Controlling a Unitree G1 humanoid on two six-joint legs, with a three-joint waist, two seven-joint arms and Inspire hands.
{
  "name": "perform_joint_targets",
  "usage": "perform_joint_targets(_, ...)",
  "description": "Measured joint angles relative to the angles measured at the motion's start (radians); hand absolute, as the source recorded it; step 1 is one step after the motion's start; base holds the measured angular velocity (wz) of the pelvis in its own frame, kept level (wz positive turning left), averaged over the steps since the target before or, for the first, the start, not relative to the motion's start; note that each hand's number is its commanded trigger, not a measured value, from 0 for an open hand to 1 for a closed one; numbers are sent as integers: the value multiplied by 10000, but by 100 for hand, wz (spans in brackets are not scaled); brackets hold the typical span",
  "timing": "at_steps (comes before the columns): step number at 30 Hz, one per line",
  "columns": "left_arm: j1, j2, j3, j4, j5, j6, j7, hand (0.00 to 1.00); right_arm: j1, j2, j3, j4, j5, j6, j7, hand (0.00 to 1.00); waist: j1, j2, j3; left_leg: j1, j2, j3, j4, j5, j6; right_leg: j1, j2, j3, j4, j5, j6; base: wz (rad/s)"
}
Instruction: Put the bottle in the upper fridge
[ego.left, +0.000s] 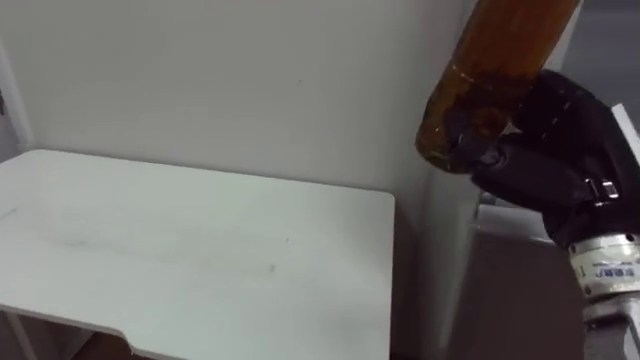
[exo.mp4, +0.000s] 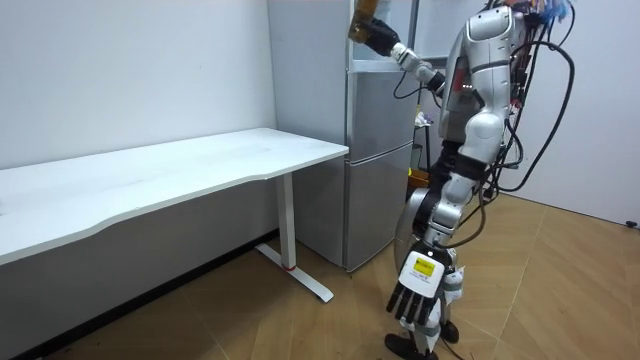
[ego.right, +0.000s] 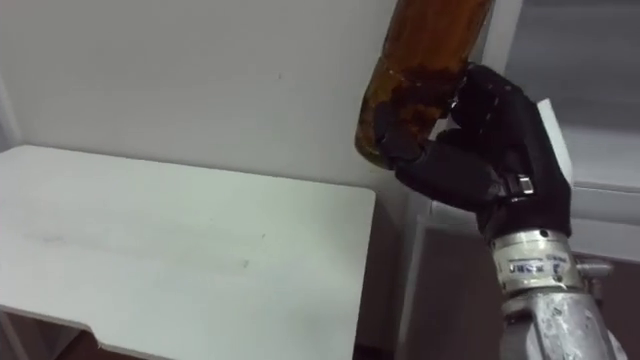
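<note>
A long white table (ego.left: 200, 250) stood against a pale wall (ego.left: 250, 80), its end just beside the tall grey fridge (exo.mp4: 378, 160). Wood flooring (exo.mp4: 300, 320) ran under the table and up to the fridge's foot. The robot stood upright in front of the fridge, on the side away from the table. Its right hand (ego.left: 545, 145) was raised to the fridge's upper part, fingers clenched round the lower end of a brown bottle (ego.left: 495, 60). The bottle tilted upward in the air near the fridge's top corner, on the table side. The left hand (exo.mp4: 418, 298) hung low in front of the fridge's lower door, fingers relaxed and holding nothing.
</note>
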Motion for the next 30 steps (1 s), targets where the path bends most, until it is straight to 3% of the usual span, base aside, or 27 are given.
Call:
perform_joint_targets(3,127,-20,0,-2,3,-15,0,0,591,-1,-390,-398,37,0,15,100,-59,-59,-18,70,58,227,3,-67,-22,4,41,224,5,1,-2,-26)
perform_joint_targets(7,135,-14,60,3,-1,-108,-2,0,933,-51,-1055,-434,81,1,-26,100,-413,-48,-14,93,56,272,56,-122,-5,-55,80,260,30,3,-6,-6)
perform_joint_targets(10,138,-13,467,25,-11,-231,-4,0,998,-116,-1472,-386,277,1,-98,100,-525,-46,28,193,91,431,40,-126,-11,-60,134,499,28,5,-10,-14)
perform_joint_targets(11,144,-15,651,52,-11,-239,-5,0,999,-200,-1560,-376,310,1,-133,100,-536,-115,96,187,97,461,35,-133,-20,-49,144,514,22,3,-14,-15)
perform_joint_targets(13,139,-15,902,166,-9,-273,-8,0,1002,-259,-1780,-374,315,1,-127,100,-603,-126,102,192,96,493,20,-137,-24,-74,148,556,-37,-25,-14,-7)
perform_joint_targets(17,157,20,1170,270,-9,-263,-32,0,1084,-267,-2343,-374,340,2,-345,100,-666,-221,68,176,100,541,-4,-139,-28,-138,165,638,-82,-52,-13,-1)
perform_joint_targets(24,148,19,1462,356,4,-199,-165,0,1166,-267,-2455,-327,286,137,-526,100,-677,-455,1,170,219,712,-7,-219,-102,-82,279,740,-170,11,-61,-6)
perform_joint_targets(30,139,1,1527,364,-2,-148,-179,0,1235,-268,-2458,-309,166,138,-521,100,-671,-414,9,156,264,731,2,-329,-120,-49,313,743,-161,12,-62,0)
